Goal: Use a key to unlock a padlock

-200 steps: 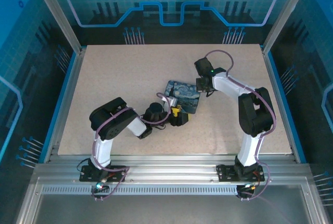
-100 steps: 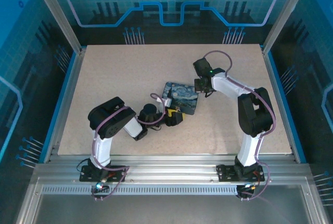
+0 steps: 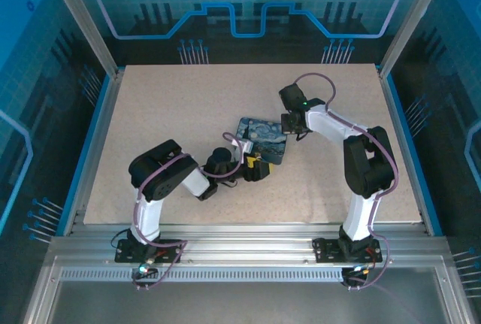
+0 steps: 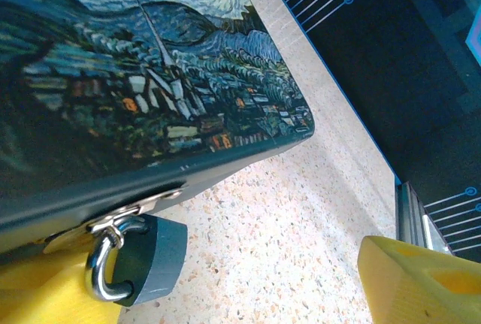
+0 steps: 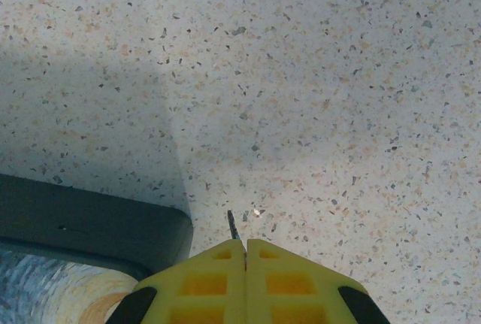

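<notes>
Tabletop (image 5: 338,76); right end effector (image 5: 246,247) tight on key (image 5: 233,226), left end effector (image 3: 255,168) agape

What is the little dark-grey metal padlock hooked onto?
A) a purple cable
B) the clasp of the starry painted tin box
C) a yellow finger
B: the dark-grey metal padlock has its silver shackle looped through the clasp on the blue-and-yellow painted tin box.
</notes>
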Available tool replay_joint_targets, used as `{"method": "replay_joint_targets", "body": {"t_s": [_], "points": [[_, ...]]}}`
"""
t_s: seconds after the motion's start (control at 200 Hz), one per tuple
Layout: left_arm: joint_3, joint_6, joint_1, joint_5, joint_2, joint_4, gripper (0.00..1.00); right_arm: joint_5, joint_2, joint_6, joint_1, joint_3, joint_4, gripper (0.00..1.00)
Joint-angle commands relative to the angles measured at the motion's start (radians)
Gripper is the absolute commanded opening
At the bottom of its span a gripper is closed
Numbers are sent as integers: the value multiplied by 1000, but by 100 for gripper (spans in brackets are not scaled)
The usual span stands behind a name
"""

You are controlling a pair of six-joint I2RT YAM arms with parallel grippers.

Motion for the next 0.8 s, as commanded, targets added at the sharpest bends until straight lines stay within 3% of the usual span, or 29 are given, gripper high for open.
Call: {"method": "replay_joint_targets", "body": {"t_s": [0.0, 0.195, 0.56, 0.675, 0.79], "points": [[-12, -29, -5, 5, 34, 29, 76, -35, 23, 11, 24, 4, -12, 0], [-46, -79, 20, 12, 56, 134, 66, -40, 24, 15, 24, 1, -8, 0], [4, -80, -3, 27, 71, 96, 77, -43, 28, 17, 27, -2, -2, 0], [10, -91, -7, 33, 91, 120, 77, -44, 31, 19, 26, -1, -2, 0], [1, -110, -5, 42, 106, 158, 68, -43, 31, 18, 27, -2, -2, 0]]}}
